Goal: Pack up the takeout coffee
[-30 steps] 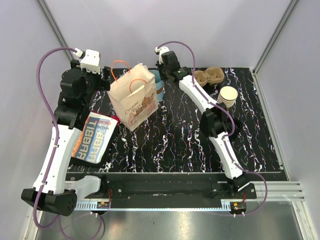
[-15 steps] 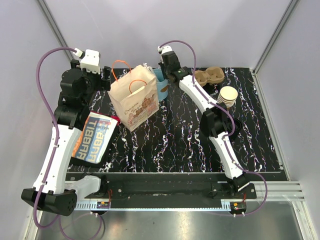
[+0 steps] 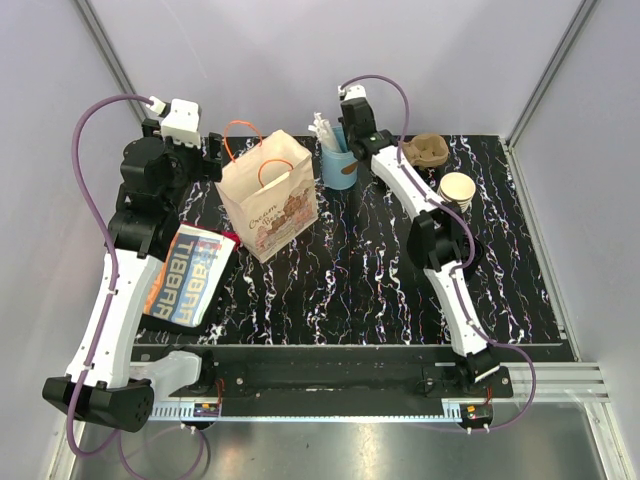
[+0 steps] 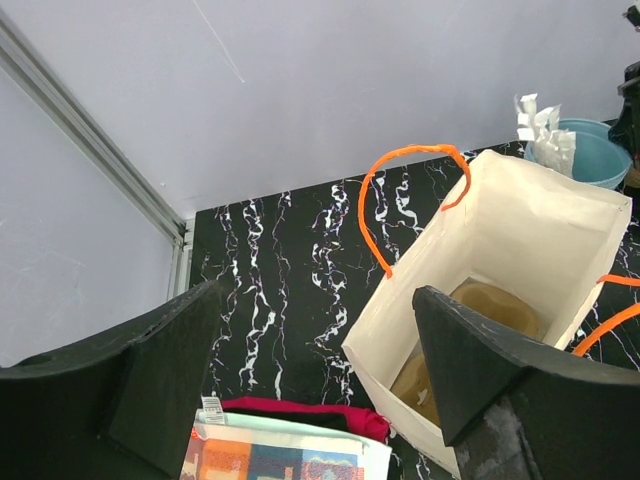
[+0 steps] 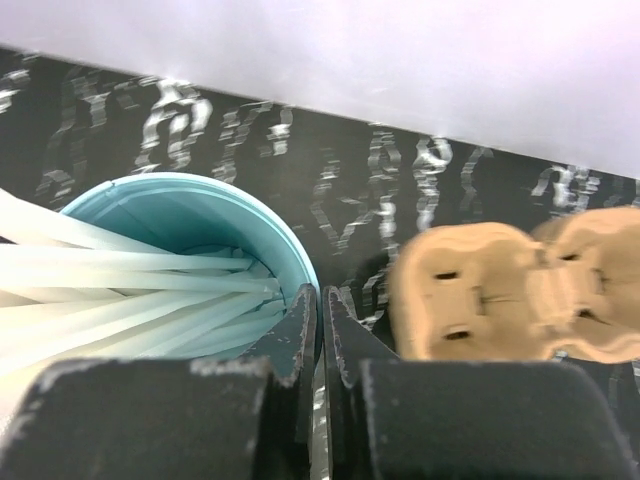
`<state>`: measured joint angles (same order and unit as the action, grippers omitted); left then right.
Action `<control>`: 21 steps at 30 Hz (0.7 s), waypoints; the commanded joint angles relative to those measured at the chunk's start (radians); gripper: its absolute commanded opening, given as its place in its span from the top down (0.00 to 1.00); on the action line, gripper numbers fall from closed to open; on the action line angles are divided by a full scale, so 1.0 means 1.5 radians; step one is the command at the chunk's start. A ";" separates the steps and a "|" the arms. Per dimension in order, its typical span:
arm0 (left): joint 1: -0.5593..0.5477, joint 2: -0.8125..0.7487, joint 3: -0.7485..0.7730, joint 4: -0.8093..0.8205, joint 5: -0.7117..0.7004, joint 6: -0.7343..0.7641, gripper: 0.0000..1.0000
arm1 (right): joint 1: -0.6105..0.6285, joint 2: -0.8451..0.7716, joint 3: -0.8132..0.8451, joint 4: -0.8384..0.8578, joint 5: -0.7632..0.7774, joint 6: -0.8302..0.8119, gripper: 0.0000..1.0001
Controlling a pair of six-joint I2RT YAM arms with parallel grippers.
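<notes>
The takeout coffee with its black lid shows in no view. The paper bag (image 3: 268, 195) stands open at the back left with orange handles; something tan-brown lies at its bottom (image 4: 490, 305), and I cannot tell what it is. My left gripper (image 3: 212, 158) hangs open just left of the bag, nothing between its fingers (image 4: 470, 360). My right gripper (image 5: 321, 300) is shut on the rim of the light-blue cup (image 5: 190, 215), which is full of white sticks (image 5: 100, 290). That cup (image 3: 338, 168) stands right of the bag.
A tan pulp cup carrier (image 3: 425, 150) lies at the back right, close to the blue cup (image 5: 500, 290). A stack of tan paper cups (image 3: 457, 192) stands beside the right arm. A colourful packet (image 3: 190, 275) lies under the left arm.
My right gripper closed on the blue cup's rim and drew the cup to the right, out from behind the bag. The left arm stayed put.
</notes>
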<state>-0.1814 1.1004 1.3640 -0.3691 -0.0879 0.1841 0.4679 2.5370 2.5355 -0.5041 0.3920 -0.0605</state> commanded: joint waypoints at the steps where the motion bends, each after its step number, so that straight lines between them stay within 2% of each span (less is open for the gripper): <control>1: 0.004 -0.020 0.002 0.007 0.022 -0.007 0.15 | -0.027 -0.030 -0.003 0.051 0.044 -0.011 0.96; 5: 0.004 -0.022 0.001 -0.002 0.055 -0.002 0.14 | -0.042 -0.036 -0.010 0.054 0.041 -0.010 0.96; 8: 0.003 -0.025 -0.004 -0.009 0.101 0.007 0.11 | -0.048 -0.039 -0.014 0.053 0.036 -0.010 0.90; 12: 0.003 -0.031 -0.007 -0.028 0.146 0.024 0.05 | -0.048 -0.057 -0.016 0.044 0.013 -0.007 0.64; 15: 0.003 -0.035 -0.008 -0.046 0.193 0.044 0.02 | -0.048 -0.083 -0.011 0.023 -0.016 -0.001 0.54; 19: 0.004 -0.039 -0.021 -0.072 0.272 0.082 0.02 | -0.048 -0.133 -0.008 -0.013 -0.054 0.005 0.33; 21: 0.003 -0.041 -0.029 -0.088 0.297 0.107 0.01 | -0.048 -0.172 -0.012 -0.029 -0.068 0.007 0.28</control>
<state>-0.1814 1.0660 1.3426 -0.4744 0.2119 0.2592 0.3916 2.4760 2.5053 -0.5251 0.3492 -0.0650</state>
